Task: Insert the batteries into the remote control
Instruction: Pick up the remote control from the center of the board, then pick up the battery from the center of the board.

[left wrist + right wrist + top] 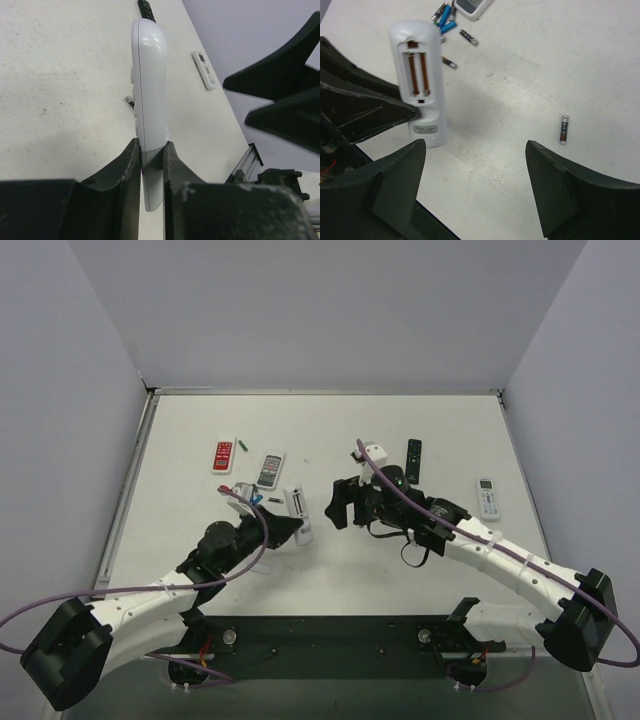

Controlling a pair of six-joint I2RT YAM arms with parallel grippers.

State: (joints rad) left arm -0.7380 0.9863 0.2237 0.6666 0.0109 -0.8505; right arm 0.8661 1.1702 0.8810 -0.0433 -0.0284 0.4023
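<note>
The slim white remote control [298, 512] is held up in the air, and my left gripper [150, 160] is shut on its near end, one finger on each flat face. In the right wrist view its back [417, 75] shows an open recess with copper contacts and no cells inside. My right gripper [475, 150] stands open just to the right of it [340, 502], over bare table. One dark battery [563, 129] lies alone. Two more [449, 62] [468, 37] and several blue ones [445, 17] lie beyond the remote.
A red remote [223, 455] and a grey remote [271, 470] lie at the back left, with a green cell [243, 443] between them. A black remote [413, 460] and a white remote with a display [488, 497] lie on the right.
</note>
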